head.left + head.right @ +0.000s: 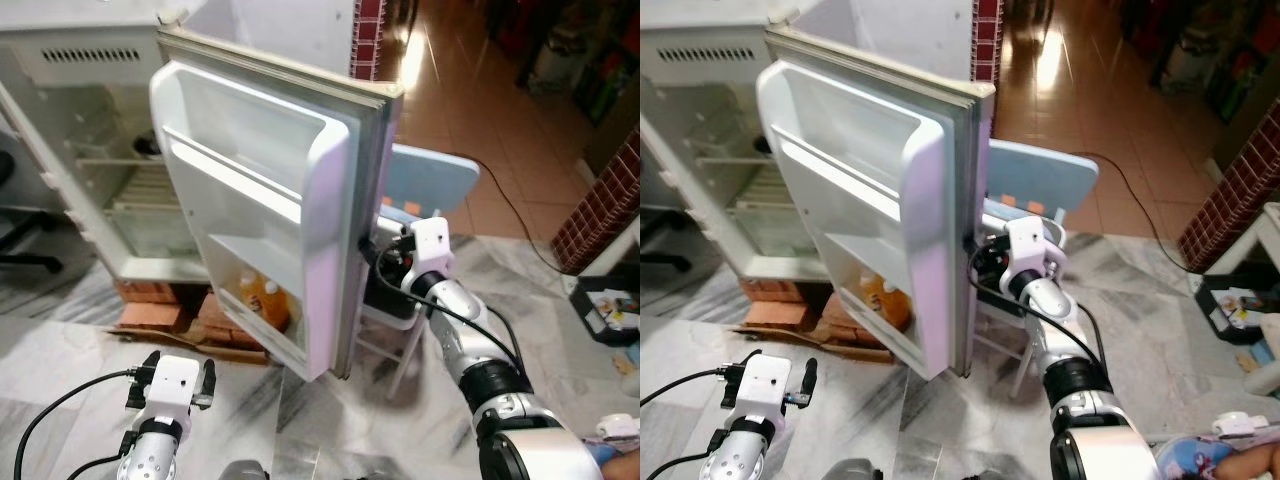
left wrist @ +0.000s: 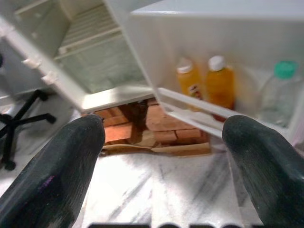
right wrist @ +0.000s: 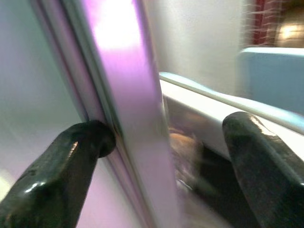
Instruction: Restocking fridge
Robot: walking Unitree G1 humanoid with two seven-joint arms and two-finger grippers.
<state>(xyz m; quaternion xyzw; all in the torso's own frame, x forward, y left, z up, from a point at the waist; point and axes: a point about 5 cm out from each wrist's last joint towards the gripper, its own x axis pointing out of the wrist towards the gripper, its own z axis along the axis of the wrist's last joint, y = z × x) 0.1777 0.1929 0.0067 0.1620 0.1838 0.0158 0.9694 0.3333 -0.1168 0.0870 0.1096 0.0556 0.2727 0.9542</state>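
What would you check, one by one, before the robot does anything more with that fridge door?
1. Fridge door swung open: ok, the inner shelves face the robot.
2. Right gripper placed on the door edge: ok, one finger touches the door's edge, the other stands apart on the outer side; the fingers are open.
3. Left gripper free: ok, open and holding nothing, low in front of the door.
4. Bottom door shelf has room: ok, two orange bottles and a clear bottle stand there with gaps.
5. Blue chair behind the door: cannot tell whether it blocks further swing.
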